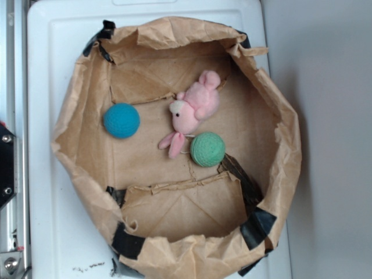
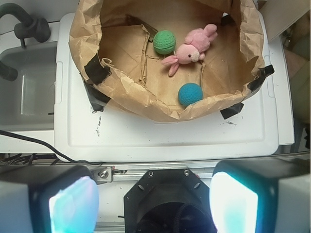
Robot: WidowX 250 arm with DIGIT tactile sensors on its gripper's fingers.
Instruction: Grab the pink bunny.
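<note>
The pink bunny (image 1: 195, 110) lies on its side on the floor of a brown paper bag (image 1: 75, 133), ears near the green ball. In the wrist view the pink bunny (image 2: 190, 50) shows in the upper middle, inside the bag (image 2: 146, 104). My gripper (image 2: 153, 201) is open, with its two pale pads wide apart at the bottom of the wrist view, far back from the bag and above the robot's base. Nothing lies between the fingers. The gripper does not show in the exterior view.
A green crocheted ball (image 1: 207, 149) almost touches the bunny's ears. A blue crocheted ball (image 1: 121, 120) lies apart near the bag wall. The bag, edges rolled and taped with black tape, stands on a white lid (image 2: 160, 136). A sink (image 2: 24, 92) lies left.
</note>
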